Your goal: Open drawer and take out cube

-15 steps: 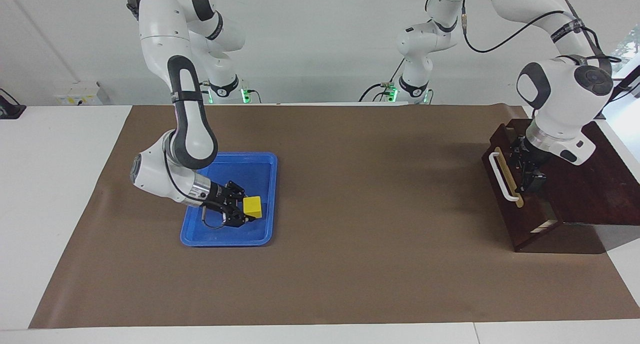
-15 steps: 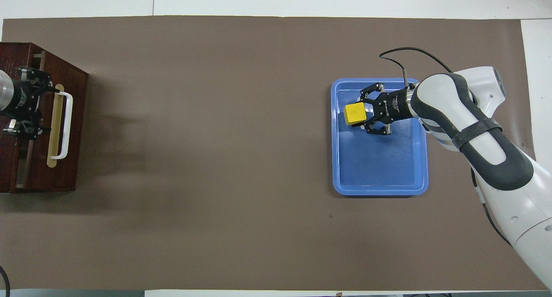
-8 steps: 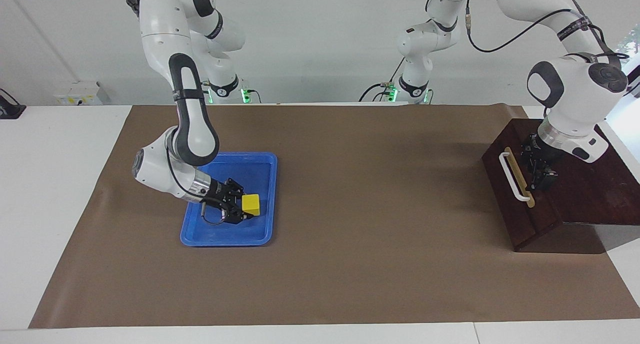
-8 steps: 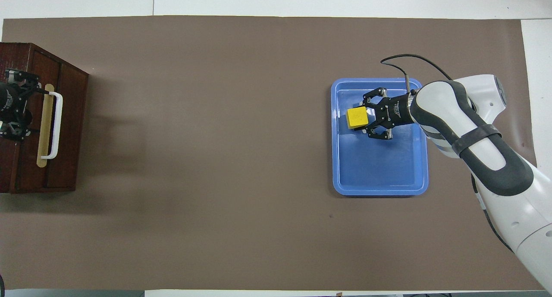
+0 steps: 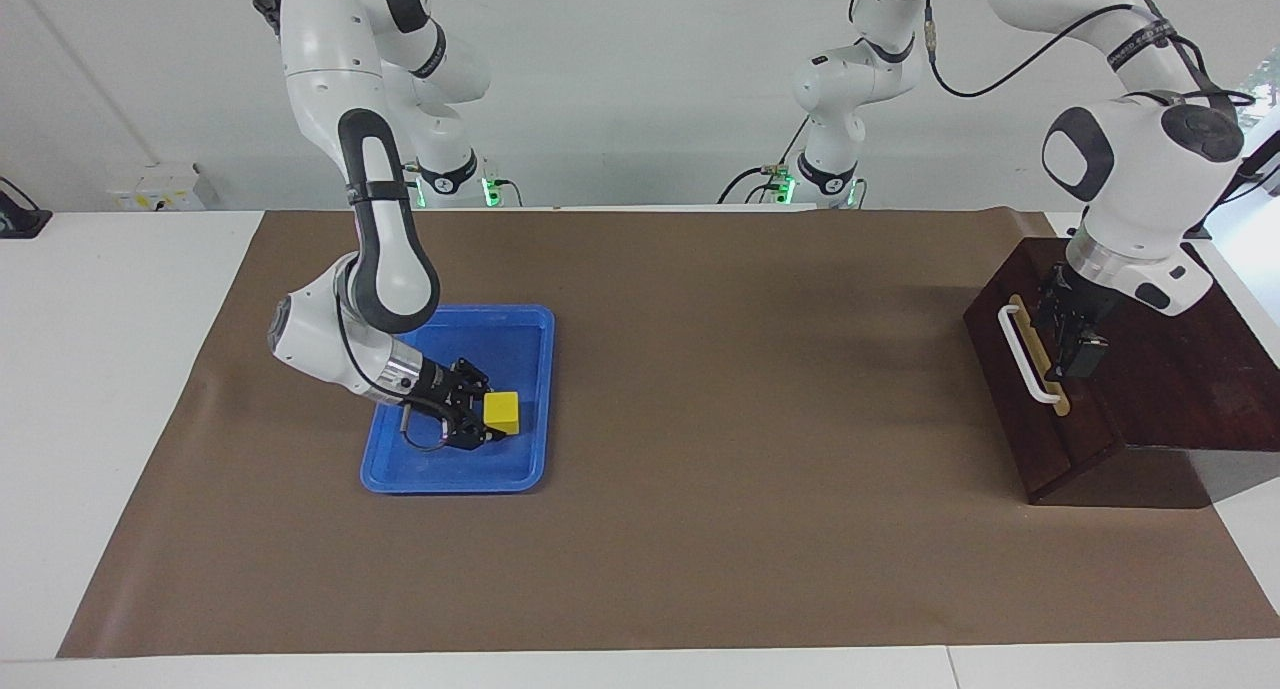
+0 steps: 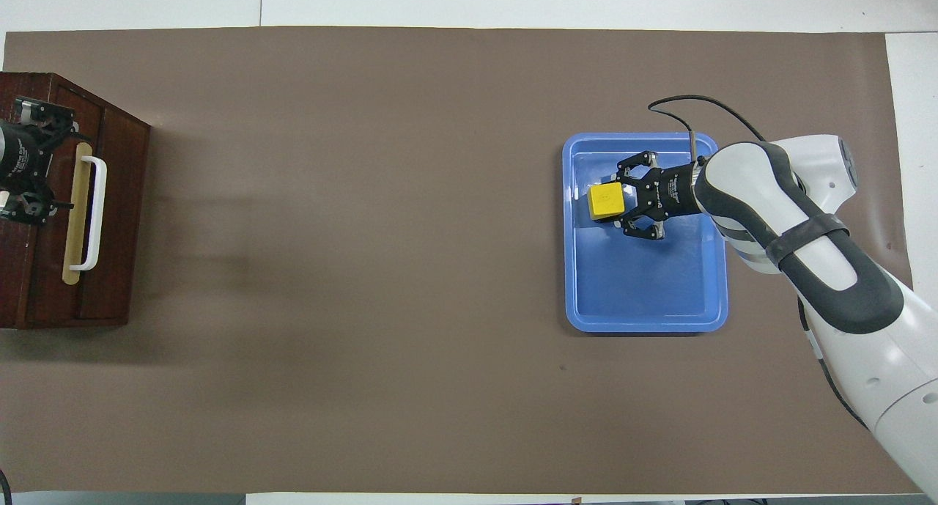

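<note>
Two robot arms, one yellow cube (image 5: 501,412), one blue tray (image 5: 520,334), one dark wooden box with one shut drawer (image 5: 1015,404).

At the lower left of the facing view, the right gripper (image 5: 482,424) reaches low into the tray, its fingers spread around the cube; whether they press it cannot be told. The cube lies in the tray's half farther from the robots. At the right edge of that view, the left gripper (image 5: 1078,354) hangs over the box top, just beside the drawer's white handle (image 5: 1018,354); its fingers are fully open. One brown mat (image 5: 740,389) covers the table. Nothing stands between tray and box.
</note>
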Motion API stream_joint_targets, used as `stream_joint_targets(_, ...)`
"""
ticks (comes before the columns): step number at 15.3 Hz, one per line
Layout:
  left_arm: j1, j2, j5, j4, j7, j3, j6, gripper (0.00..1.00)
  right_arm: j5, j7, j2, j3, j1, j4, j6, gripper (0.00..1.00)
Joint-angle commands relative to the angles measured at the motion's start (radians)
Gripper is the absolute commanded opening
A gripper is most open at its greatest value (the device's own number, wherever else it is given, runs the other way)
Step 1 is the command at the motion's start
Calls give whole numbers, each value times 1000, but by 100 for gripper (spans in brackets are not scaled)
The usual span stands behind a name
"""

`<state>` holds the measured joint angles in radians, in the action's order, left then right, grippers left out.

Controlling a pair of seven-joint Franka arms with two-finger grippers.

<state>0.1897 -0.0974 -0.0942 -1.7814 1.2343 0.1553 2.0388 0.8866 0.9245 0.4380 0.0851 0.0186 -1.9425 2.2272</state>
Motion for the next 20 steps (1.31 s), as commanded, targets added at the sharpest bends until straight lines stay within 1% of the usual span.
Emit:
stream_joint_targets(1, -25, 47, -6, 31, -13, 7, -20, 100, 34, -38, -33, 10, -3, -46, 32, 49)
stream_joint_targets(2, -35, 50, -1, 36, -21, 9, -28, 100, 34, -36, -33, 10, -3, -44, 31, 59)
stream_joint_targets(3, -53, 57, 2, 39, -32, 9, -29, 100, 34, -36, -33, 10, -3, -42, 29, 67)
stream_joint_targets(4, -74, 65, 2, 40, -64, 7, -32, 100, 32, -35, -33, 10, -3, -41, 28, 81)
stream_joint_targets(5, -85, 70, 2, 40, -120, 7, -51, 100, 32, -35, -33, 10, -3, -38, 25, 85)
stream_joint_targets(7, -108, 79, 2, 49, -270, 7, -95, 100, 32, -32, -33, 8, -2, -32, 16, 85)
stream_joint_targets(9, -116, 85, 2, 65, -454, 15, -167, 100, 32, -16, -33, 8, -2, -20, 0, 85)
stream_joint_targets(11, -118, 103, 7, 73, -640, 27, -218, 100, 26, 34, -35, 7, 0, 25, -47, 85)
stream_joint_targets(13, -119, 116, 54, 65, -758, 36, -233, 100, 5, 103, -39, -2, 3, 83, -111, 85)
stream_joint_targets(16, -148, 148, 59, 30, -915, 46, -305, 100, -102, 154, -106, -2, 11, 128, -191, 88)
stream_joint_targets(17, -148, 154, 59, 25, -980, 46, -343, 100, -135, 162, -131, -2, 11, 137, -213, 99)
stream_joint_targets(19, -138, 157, 60, 27, -1111, 44, -387, 100, -201, 155, -200, -1, 18, 140, -251, 100)
stream_joint_targets(20, -133, 157, 63, 27, -1131, 43, -385, 100, -218, 154, -226, -2, 27, 152, -289, 100)
